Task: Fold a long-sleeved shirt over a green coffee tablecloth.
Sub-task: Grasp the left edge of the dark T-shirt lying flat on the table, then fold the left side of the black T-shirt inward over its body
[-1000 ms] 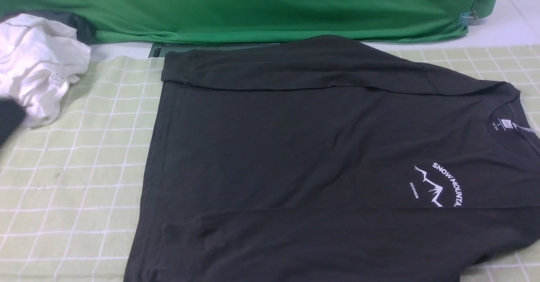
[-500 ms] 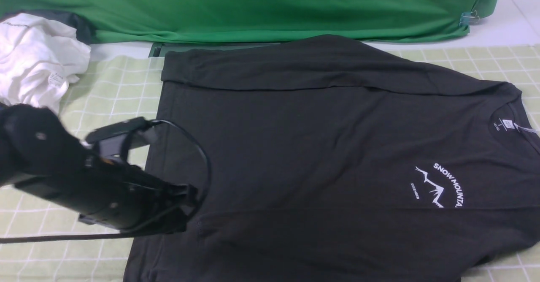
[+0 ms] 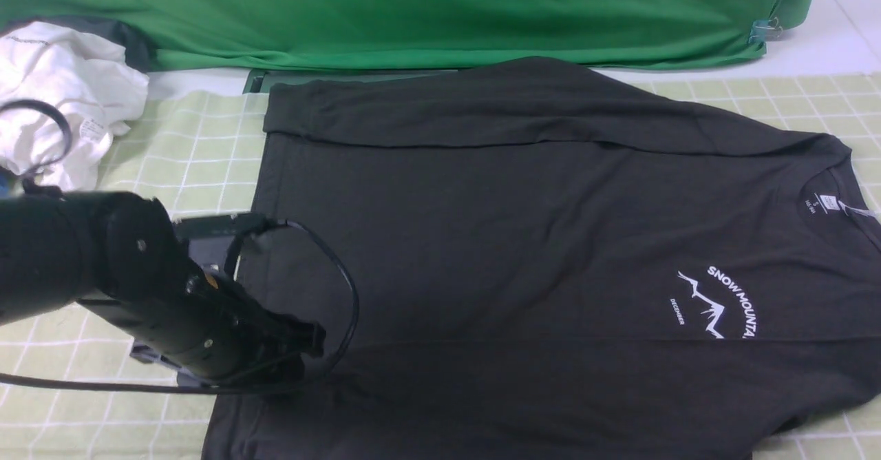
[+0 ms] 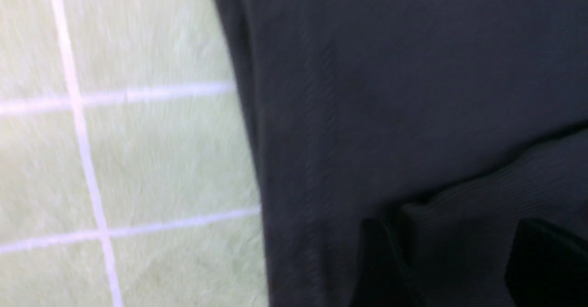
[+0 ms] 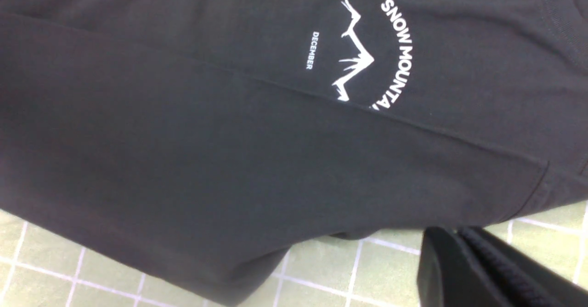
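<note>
The long-sleeved shirt [image 3: 516, 239] lies flat on the green coffee tablecloth [image 3: 138, 191], collar to the right, logo [image 3: 716, 301] up, both sleeves folded across the body. My left gripper [image 3: 306, 350] hovers low over the near sleeve's end by the hem. In the left wrist view its two dark fingers [image 4: 381, 270] stand apart, so the left gripper [image 4: 459, 265] is open over the ribbed cuff [image 4: 496, 183]. My right gripper [image 5: 452, 247] is out of the front view. Its jaws are pressed together above the tablecloth [image 5: 395, 270], just off the shirt's [image 5: 229, 137] near edge.
A crumpled white garment [image 3: 62, 95] sits at the far left. Plain bright green fabric [image 3: 413, 12] drapes along the back, with a metal clip [image 3: 760, 29] at its right end. The left arm's cable [image 3: 344, 288] loops over the shirt.
My left arm came in from the left edge to the shirt's hem side and settled lower there. Its jaws have opened. The shirt has not moved.
</note>
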